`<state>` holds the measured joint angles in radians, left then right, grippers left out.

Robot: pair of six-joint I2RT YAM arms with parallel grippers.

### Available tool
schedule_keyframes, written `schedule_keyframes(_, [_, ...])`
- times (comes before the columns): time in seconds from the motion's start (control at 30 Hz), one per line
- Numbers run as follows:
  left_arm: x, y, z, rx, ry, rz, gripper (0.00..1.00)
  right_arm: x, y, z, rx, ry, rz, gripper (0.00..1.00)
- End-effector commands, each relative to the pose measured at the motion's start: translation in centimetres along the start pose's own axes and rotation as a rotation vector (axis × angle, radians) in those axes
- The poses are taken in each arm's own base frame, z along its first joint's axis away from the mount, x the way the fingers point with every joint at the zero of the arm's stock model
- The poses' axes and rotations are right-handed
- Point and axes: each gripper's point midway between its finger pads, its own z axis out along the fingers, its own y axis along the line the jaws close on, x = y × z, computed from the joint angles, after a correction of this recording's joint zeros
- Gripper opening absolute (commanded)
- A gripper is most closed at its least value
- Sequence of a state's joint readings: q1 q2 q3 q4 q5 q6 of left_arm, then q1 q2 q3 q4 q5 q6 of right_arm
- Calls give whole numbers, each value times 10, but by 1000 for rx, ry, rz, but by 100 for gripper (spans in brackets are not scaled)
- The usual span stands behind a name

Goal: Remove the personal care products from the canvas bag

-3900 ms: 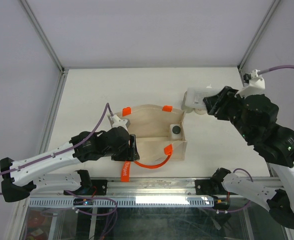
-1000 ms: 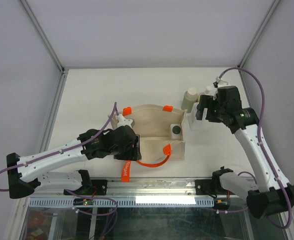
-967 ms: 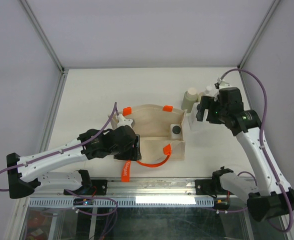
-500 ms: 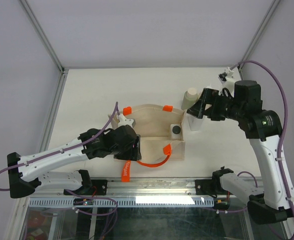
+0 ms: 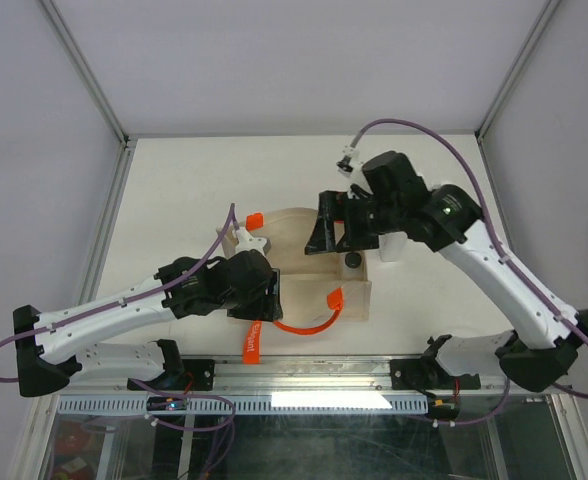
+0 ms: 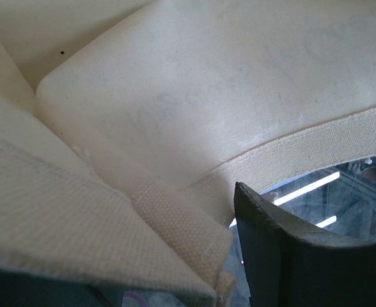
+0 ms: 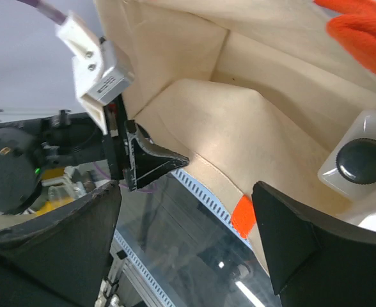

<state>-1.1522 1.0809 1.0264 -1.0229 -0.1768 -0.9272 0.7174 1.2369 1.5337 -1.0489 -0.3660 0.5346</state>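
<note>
The beige canvas bag (image 5: 309, 283) lies open on the table, its orange handle (image 5: 304, 326) trailing toward the near edge. My left gripper (image 5: 265, 297) is part open on the bag's near left rim; the left wrist view shows a canvas fold (image 6: 175, 224) pinched against a dark finger (image 6: 290, 256). My right gripper (image 5: 324, 228) hovers open over the bag's mouth with nothing between its jaws (image 7: 185, 198). One white square bottle with a dark cap (image 5: 352, 260) (image 7: 360, 160) stands inside the bag's right end. Another white bottle (image 5: 394, 247) stands on the table just right of the bag, partly under my right arm.
An orange tab (image 5: 254, 219) marks the bag's far left corner, and another orange tab (image 7: 242, 214) sits on the near rim. The metal rail (image 5: 304, 375) runs along the table's near edge. The enclosure frame post (image 5: 109, 230) borders the left side.
My right arm has swung left from the bottles beside the bag to above the bag's opening, leaving the white bottle standing on the table. The left gripper keeps its hold on the rim.
</note>
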Motion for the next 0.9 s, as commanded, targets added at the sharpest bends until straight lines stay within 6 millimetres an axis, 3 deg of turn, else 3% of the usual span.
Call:
schedule_keyframes(0.0, [-17, -23, -14, 94, -62, -8, 59, 7, -27, 11, 324, 34, -52, 86])
schedule_keyframes(0.13, [-17, -22, -13, 94, -62, -2, 59, 15, -54, 9, 571, 99, -80, 86])
schedule_keyframes(0.3, [-16, -21, -14, 97, -60, 7, 59, 21, -75, 6, 724, 120, -73, 87])
schedule_keyframes(0.43, [-15, -20, -14, 95, -61, 9, 59, 22, -77, 5, 741, 98, -51, 87])
schedule_keyframes(0.63, [-13, -18, -12, 92, -54, 18, 59, 23, -97, 14, 813, 82, -54, 87])
schedule_keyframes(0.87, [-13, -16, -13, 91, -58, 22, 59, 24, -118, 29, 879, 66, -16, 78])
